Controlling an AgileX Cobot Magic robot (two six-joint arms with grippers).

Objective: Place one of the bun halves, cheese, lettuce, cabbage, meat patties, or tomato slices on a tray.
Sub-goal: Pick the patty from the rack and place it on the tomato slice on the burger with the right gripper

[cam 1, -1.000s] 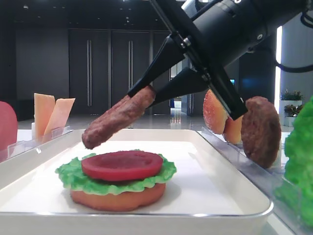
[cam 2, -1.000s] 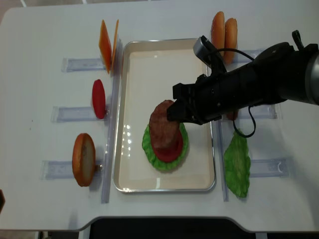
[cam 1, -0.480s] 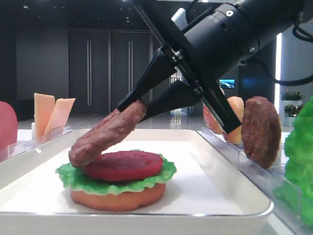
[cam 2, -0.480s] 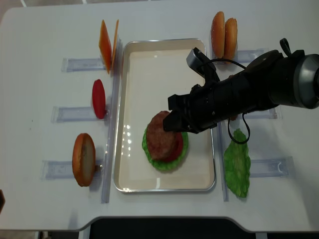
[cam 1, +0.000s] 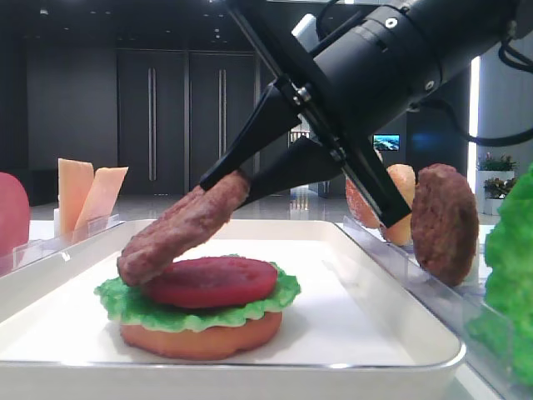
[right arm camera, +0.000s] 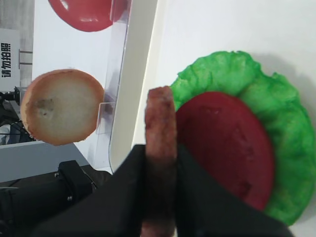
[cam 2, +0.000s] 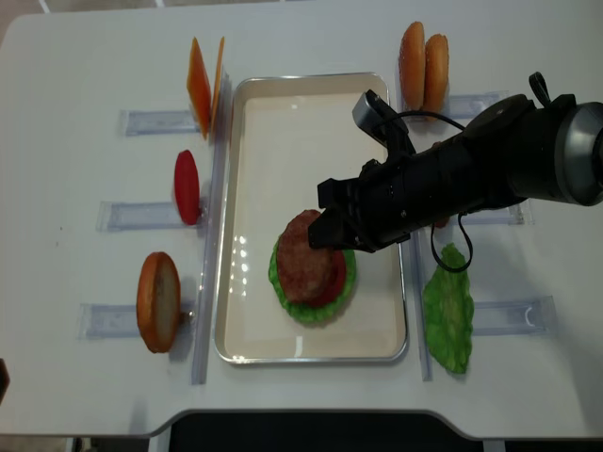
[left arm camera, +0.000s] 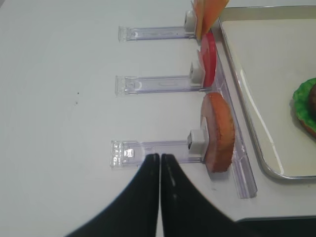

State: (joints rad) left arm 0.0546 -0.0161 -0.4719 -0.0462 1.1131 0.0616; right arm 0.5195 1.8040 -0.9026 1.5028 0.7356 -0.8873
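Right gripper (cam 1: 229, 177) with fingers clamped on the rim of a floppy dark-brown grainy meat patty (cam 1: 179, 227), at frame centre. The patty hangs tilted; its lower edge touches the flat pinkish-red tomato slice (cam 1: 208, 281), which lies on the frilly bright green lettuce leaf (cam 1: 133, 302) and the flat orange-brown bun base (cam 1: 200, 336). The stack sits in the lower half of the large shallow white tray (cam 2: 254, 113). Left gripper (left arm camera: 159, 163), lower centre of its wrist view, has its fingers closed on nothing above the white worktop (left arm camera: 59, 113). Risk: released at this tilt, the patty may flop off-centre or overhang the stack, since only one edge rests on the tomato; a sticking finger could also drag the slice.
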